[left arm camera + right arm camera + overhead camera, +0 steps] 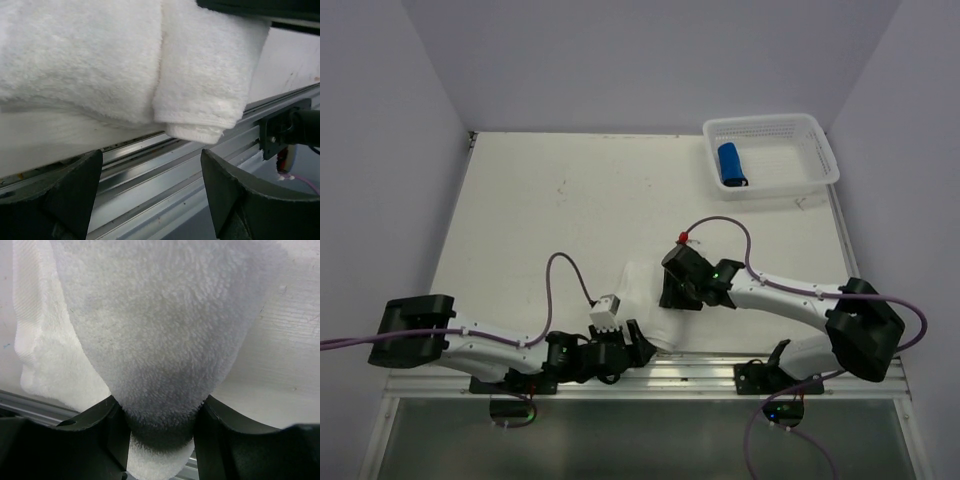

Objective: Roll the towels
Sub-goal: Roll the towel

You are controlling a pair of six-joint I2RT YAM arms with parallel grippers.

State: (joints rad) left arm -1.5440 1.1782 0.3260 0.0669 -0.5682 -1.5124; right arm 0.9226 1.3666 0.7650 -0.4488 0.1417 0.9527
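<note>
The white towel [645, 310] lies folded at the table's near edge, between my two grippers. My right gripper [675, 292] is shut on a fold of it; in the right wrist view the thick white pile [160, 340] bulges out between both fingers. My left gripper [630, 350] sits at the towel's near corner, open and empty; in the left wrist view the towel's folded corner [200, 90] hangs over the metal rail just ahead of the fingers. The blue towel [731, 163] lies rolled inside the white basket [815, 140] at the far right.
A metal rail [720, 370] runs along the table's near edge under the left gripper. Purple cables loop from both arms. Grey walls close the table on the left, back and right.
</note>
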